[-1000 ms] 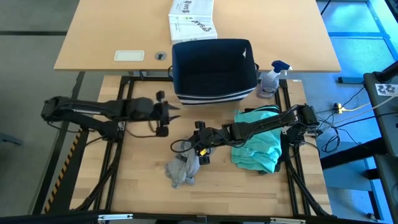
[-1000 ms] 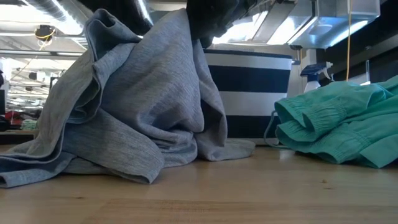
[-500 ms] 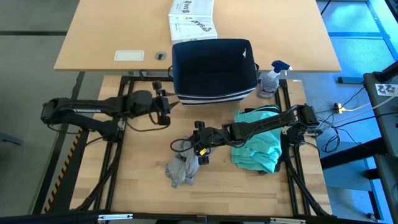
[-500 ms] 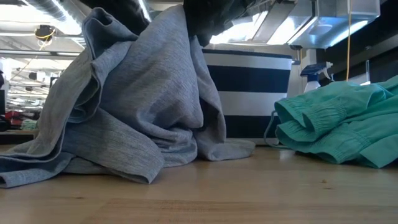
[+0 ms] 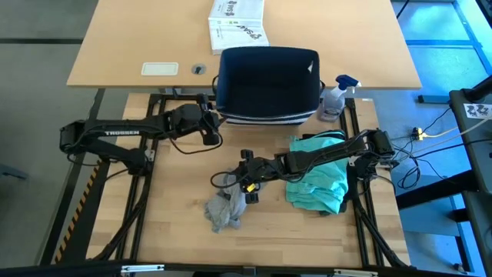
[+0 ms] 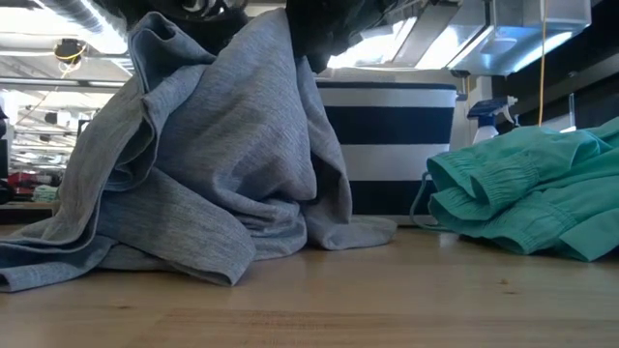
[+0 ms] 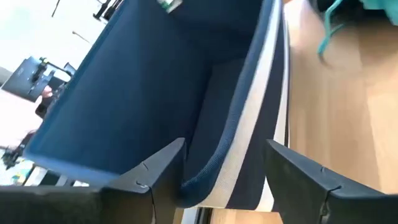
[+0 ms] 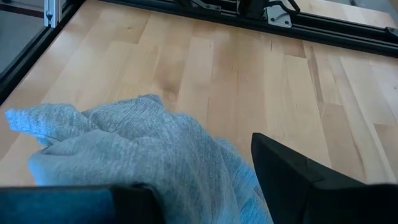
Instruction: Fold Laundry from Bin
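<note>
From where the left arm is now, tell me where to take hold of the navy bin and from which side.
Grip the bin by its near-left rim corner, coming from the left gripper's own side. That soft rim edge already sits between its open fingers, thin enough to pinch. Probably close over the top edge rather than the striped wall.

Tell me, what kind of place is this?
Probably a robotics lab or workshop: two dark arms on a metal frame work at a wooden table with laundry, cables trail beside it, and open ceiling ducts show behind.
</note>
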Robot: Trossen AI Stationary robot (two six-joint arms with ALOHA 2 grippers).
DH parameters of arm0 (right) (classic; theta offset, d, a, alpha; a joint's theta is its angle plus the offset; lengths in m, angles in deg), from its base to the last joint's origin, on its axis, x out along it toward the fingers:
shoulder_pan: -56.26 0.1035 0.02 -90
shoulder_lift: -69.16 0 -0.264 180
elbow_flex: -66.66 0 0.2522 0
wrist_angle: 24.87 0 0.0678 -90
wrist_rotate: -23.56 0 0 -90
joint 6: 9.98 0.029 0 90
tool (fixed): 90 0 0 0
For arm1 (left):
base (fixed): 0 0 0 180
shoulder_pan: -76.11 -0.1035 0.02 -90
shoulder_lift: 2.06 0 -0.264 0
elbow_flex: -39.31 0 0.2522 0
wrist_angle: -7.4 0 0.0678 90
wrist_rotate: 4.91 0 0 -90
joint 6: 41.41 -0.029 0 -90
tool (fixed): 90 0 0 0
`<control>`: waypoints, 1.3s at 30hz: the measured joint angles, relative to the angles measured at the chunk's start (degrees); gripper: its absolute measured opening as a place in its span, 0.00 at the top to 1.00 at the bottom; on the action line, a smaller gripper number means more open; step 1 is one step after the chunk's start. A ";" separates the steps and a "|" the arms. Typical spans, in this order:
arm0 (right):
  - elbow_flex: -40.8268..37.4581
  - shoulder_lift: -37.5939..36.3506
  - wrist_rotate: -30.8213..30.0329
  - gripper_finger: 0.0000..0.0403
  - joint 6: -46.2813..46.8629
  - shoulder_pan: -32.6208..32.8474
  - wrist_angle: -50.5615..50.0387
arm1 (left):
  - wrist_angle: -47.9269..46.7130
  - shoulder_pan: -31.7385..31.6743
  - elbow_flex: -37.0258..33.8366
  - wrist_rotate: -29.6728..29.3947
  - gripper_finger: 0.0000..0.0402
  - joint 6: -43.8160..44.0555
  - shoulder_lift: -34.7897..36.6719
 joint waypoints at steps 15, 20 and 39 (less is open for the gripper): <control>0.00 0.00 0.08 0.55 -0.02 0.00 -0.54 | 1.94 -0.21 -0.30 0.11 0.97 0.55 -0.19; 0.00 0.00 0.08 0.55 -0.02 0.00 -0.82 | 1.75 -0.20 -0.37 -6.65 0.99 1.63 -0.29; 0.00 0.00 0.11 0.55 -0.02 0.00 -1.59 | 4.71 -10.80 -0.13 -17.56 0.99 -3.91 0.40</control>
